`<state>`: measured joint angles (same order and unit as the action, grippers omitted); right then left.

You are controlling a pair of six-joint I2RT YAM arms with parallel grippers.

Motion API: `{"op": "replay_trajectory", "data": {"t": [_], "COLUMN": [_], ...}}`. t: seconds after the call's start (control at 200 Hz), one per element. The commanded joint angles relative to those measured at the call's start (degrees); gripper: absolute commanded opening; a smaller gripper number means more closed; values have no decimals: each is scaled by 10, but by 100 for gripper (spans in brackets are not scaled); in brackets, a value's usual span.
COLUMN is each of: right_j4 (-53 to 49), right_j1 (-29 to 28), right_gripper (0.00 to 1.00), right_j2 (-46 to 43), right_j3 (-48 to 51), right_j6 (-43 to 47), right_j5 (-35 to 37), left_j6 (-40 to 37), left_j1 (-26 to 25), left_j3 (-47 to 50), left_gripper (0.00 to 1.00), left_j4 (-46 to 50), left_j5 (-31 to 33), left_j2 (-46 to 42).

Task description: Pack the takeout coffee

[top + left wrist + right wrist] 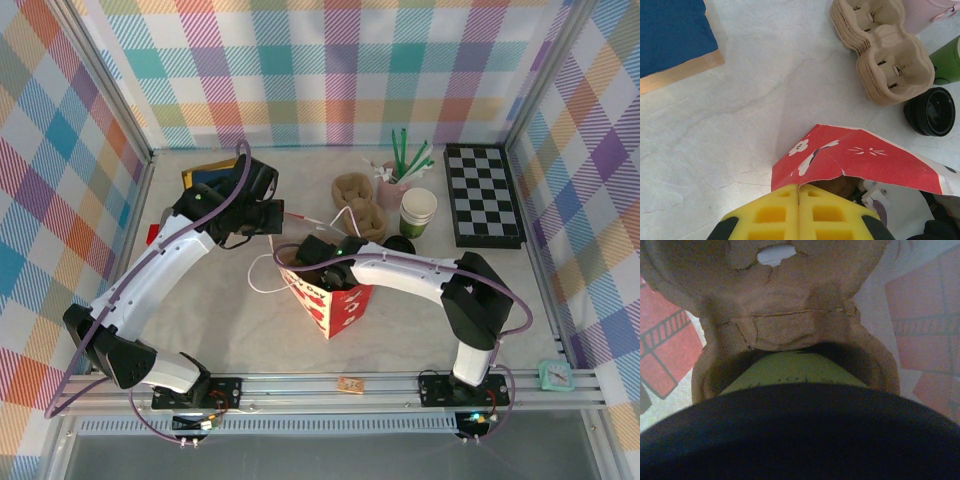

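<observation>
The takeout coffee sits directly under the right end effector. Its black lid is close up against the wrist camera, and its green wall stands in a pocket of the pulp cup carrier. That carrier lies inside the paper bag, whose red printed walls rise on either side of it.

The right end effector's jaws stand wide on either side of the lid. I cannot tell whether they clamp the cup or have let it go.

The left end effector has its yellow pads pressed together on what looks like the bag's rim, holding the mouth open ahead of its tips.

Beyond those tips on the desk lie a stack of spare carriers and a loose black lid.

By my reading, the packing is nearly done, with the cup in the bag and seemingly seated. What remains is to free the cup if it is still held, lift the right end effector out and release the rim.
</observation>
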<state>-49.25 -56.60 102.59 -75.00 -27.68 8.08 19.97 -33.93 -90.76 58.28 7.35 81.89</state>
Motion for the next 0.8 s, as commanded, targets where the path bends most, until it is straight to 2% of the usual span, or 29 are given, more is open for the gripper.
{"op": "replay_trajectory", "data": {"t": [0.0, 0.795], "right_j4": [34, 47], "right_j1": [6, 6], "right_gripper": [53, 53], "right_j2": [59, 68], "right_j3": [31, 40], "right_j6": [-6, -10], "right_j5": [-5, -2], "left_j6": [6, 7], "left_j1": [3, 3], "left_j3": [-1, -6], "left_gripper": [0, 0], "left_j4": [-3, 0], "left_j5": [9, 13], "left_j2": [-12, -16]}}
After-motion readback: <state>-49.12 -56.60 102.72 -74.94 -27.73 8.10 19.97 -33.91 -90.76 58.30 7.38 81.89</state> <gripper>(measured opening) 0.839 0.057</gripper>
